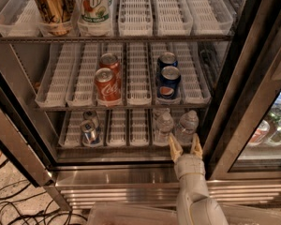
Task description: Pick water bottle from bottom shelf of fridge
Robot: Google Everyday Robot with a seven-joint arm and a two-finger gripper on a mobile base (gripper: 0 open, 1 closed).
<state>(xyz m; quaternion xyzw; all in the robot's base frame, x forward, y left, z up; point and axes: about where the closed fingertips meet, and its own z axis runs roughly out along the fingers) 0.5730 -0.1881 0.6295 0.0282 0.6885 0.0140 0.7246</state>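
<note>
The fridge [131, 172] stands open in front of me. Its bottom shelf [126, 130] holds two clear water bottles at the right: one [186, 125] in the rightmost lane and one [164, 125] just left of it. My gripper [185, 146] is at the shelf's front edge, right in front of the rightmost bottle and a little below it. Its fingers [174, 147] are spread open and hold nothing. Two small blue-and-silver cans [89, 127] stand at the shelf's left.
The middle rack holds two red cola cans [106, 81] and two blue cola cans [167, 76]. The top rack holds a gold can [49, 6] and a green-and-white can [94, 3]. The dark door frame [243, 93] stands right of my gripper. Cables [9, 205] lie on the floor at left.
</note>
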